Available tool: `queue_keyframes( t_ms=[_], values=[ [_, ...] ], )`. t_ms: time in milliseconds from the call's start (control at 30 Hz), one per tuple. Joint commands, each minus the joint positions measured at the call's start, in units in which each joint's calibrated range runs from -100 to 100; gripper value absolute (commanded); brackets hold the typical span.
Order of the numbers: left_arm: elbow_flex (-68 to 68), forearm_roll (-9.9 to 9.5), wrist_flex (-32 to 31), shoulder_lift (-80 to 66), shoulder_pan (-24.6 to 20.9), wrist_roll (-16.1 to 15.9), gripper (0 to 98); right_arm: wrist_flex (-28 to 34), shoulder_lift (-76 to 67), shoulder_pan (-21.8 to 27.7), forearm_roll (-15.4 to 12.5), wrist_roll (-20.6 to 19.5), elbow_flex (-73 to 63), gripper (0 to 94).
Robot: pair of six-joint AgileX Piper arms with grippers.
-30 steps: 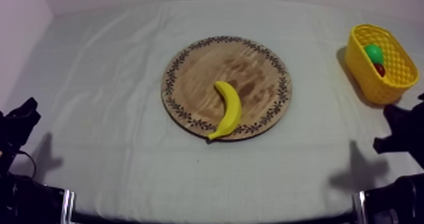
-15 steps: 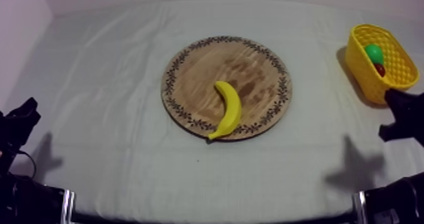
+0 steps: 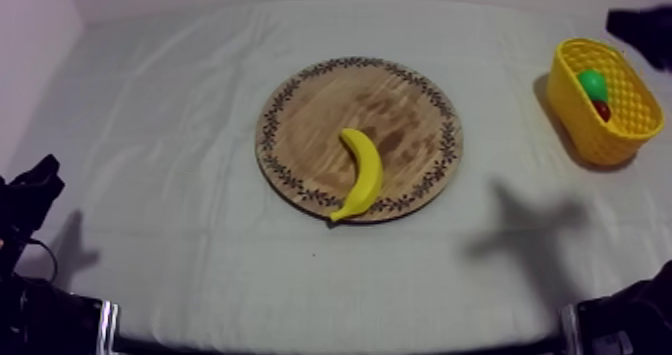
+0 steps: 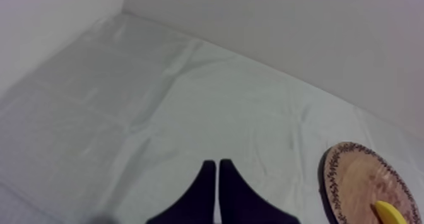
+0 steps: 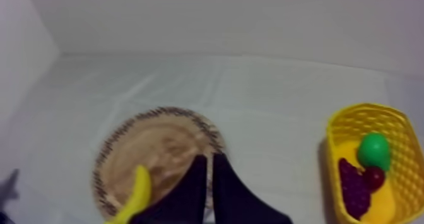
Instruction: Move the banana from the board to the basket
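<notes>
Right gripper [image 5: 210, 157]: the fingers are lying together as a narrow wedge and gripping nothing. Its arm [image 3: 640, 21] is hanging high at the far right of the table, beyond the far rim of the yellow basket [image 3: 565, 104].

Below and ahead of this claw the wooden board [image 5: 158, 144] is lying flat. The banana [image 5: 135, 195] is resting on the board, on the side of the fingers away from the basket. Seen from above, the banana's lower tip is reaching the patterned rim nearest the front table edge.

Open cloth [image 3: 180, 129] is surrounding the board, and a wide strip is running between board and basket with only the arm's shadow on it. The basket is standing close to the right table edge. A pear [image 5: 375, 151], grapes [image 5: 353, 185] and a small red fruit [image 5: 376, 176] are taking up part of its floor.

Left gripper [image 4: 217, 165]: the fingers are pressed together, holding nothing, low at the left front edge. Bare cloth is stretching ahead of it, and the board is well apart to its right.
</notes>
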Motion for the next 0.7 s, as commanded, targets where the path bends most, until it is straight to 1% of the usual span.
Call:
queue_keyframes(
  t_ms=[0, 200, 333, 400, 467, 567, 600, 667],
  values=[
    [0.0, 0.02, 0.0, 0.0, 0.0, 0.0, 0.1, 0.5, 8.6, -2.4, 0.8, -5.8, -8.8, 5.3],
    [0.0, 0.02, 0.0, 0.0, 0.0, 0.0, 0.1, 1.5, 18.6, -6.5, 2.2, -10.0, -13.7, 6.1],
    [0.0, 0.02, 0.0, 0.0, 0.0, 0.0, 0.1, 1.7, 25.0, -8.2, 2.7, -11.8, -15.9, 6.7],
    [0.0, 0.02, 0.0, 0.0, 0.0, 0.0, 0.1, 1.6, 27.6, -9.2, 3.6, -13.0, -15.9, 7.1],
    [0.0, 0.02, 0.0, 0.0, 0.0, 0.0, 0.1, 1.7, 29.3, -11.3, 6.2, -15.9, -14.5, 7.5],
    [0.0, 0.02, 0.0, 0.0, 0.0, 0.0, 0.1, 2.2, 30.8, -15.6, 11.5, -21.5, -10.4, 8.2],
    [0.0, 0.02, 0.0, 0.0, 0.0, 0.0, 0.1, 2.2, 31.3, -16.7, 12.7, -22.8, -9.2, 8.4],
    [0.0, 0.02, 0.0, 0.0, 0.0, 0.0, 0.1, 1.3, 32.3, -17.9, 13.4, -24.0, -7.1, 8.6]
  ],
)
